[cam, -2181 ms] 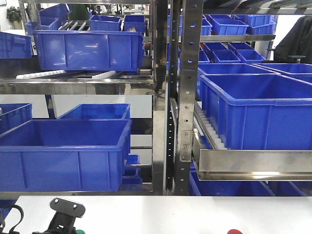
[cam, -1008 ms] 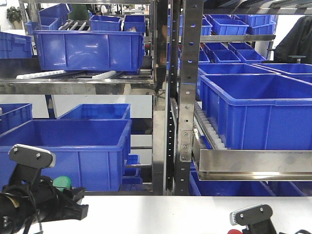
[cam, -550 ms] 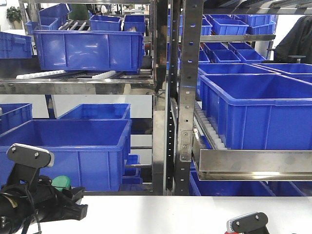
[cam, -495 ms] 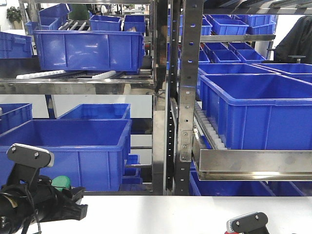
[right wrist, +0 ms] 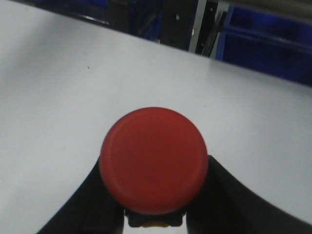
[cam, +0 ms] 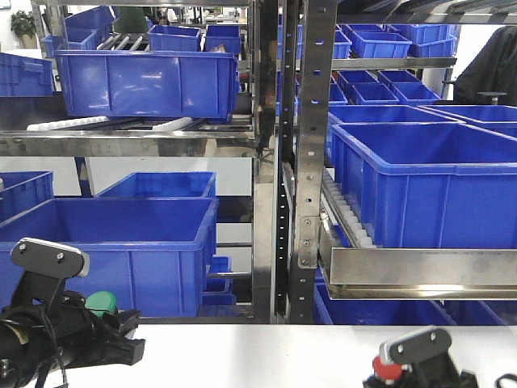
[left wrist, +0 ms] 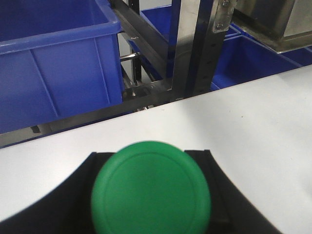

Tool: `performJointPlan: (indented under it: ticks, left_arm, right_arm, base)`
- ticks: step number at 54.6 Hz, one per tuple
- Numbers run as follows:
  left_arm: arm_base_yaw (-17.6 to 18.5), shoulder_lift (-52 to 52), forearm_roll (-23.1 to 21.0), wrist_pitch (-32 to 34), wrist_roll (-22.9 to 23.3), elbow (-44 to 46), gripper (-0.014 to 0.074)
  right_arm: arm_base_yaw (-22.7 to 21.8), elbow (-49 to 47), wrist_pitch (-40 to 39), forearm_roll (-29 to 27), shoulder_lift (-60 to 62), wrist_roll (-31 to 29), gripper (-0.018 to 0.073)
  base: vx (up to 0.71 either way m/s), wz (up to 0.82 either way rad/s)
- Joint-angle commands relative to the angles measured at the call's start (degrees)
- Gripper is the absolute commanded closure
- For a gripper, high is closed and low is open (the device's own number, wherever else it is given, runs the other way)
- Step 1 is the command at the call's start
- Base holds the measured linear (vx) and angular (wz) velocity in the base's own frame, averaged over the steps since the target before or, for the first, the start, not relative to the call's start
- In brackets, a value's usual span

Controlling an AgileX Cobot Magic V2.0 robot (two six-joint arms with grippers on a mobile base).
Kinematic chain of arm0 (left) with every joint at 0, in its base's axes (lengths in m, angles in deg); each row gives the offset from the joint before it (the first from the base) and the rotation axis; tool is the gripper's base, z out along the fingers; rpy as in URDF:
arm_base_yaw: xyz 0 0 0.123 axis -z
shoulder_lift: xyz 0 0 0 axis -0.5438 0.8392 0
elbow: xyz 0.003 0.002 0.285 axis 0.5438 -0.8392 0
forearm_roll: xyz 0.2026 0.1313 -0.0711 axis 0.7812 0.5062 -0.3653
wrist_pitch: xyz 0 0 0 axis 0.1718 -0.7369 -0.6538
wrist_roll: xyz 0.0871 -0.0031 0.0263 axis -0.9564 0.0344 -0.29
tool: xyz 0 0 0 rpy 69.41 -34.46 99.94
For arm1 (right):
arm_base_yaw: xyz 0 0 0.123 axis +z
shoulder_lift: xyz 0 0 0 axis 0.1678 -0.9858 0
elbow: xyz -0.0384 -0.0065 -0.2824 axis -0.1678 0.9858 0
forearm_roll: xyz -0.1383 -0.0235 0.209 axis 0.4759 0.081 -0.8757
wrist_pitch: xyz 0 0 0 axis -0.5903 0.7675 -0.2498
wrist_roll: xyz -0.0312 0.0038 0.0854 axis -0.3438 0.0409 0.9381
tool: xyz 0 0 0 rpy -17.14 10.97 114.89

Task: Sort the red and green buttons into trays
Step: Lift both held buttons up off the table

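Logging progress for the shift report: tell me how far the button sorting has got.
Done: both buttons are grasped. In hand: the left claw grips the green button, and the right claw grips the red button. Left: placing each in its tray; a steel tray shows on the rack at the right.

Left button (cam: 102, 303) and right button (cam: 388, 371) over the table (cam: 258, 356); rack (cam: 311, 162) holding bins (cam: 428, 186) behind it.

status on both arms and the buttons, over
Left gripper shut on green button, raised. Right gripper shut on red button, low over white table. Steel tray in view on the rack at right.
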Motion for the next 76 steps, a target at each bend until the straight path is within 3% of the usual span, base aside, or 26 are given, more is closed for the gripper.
performJointPlan:
  ticks: [1,11,20,26,46,58,76]
  left_arm:
    - [-0.09,-3.49,0.51,5.31,0.21,1.56,0.0599]
    - [-0.09,-9.42,2.73,8.66,0.21,1.56,0.0599]
    - [-0.09,-15.55,3.48,8.67,0.21,1.56,0.0599]
    - [-0.09,-20.12,3.48,7.83,0.21,1.56,0.0599]
    - [-0.09,-27.83,3.60,-1.82,0.21,1.56,0.0599]
    - [-0.09,-28.24,3.41,-4.03,0.27,1.56,0.0599]
    - [-0.09,-28.24,3.41,-4.03,0.27,1.56,0.0599]
  right_arm:
    - [0.05,-1.25,-1.36,3.41,7.35,1.69,0.0570]
    - [2.87,-1.25,1.09,4.78,18.80,8.36,0.0568]
    - [8.28,-1.37,2.66,4.17,27.46,8.23,0.0568]
    - [11.13,-1.37,5.51,0.28,34.59,8.12,0.0568]
    - [11.26,-11.06,25.23,2.49,49.89,6.09,0.0568]
    - [11.26,-11.21,29.46,2.49,52.84,6.09,0.0568]
    - [11.26,-11.21,29.59,2.49,52.90,6.09,0.0568]
  base:
    - [0.00,0.00]
    - [0.00,0.00]
    - [0.00,0.00]
    - [0.00,0.00]
    - [0.00,0.00]
    - [0.00,0.00]
    - [0.00,0.00]
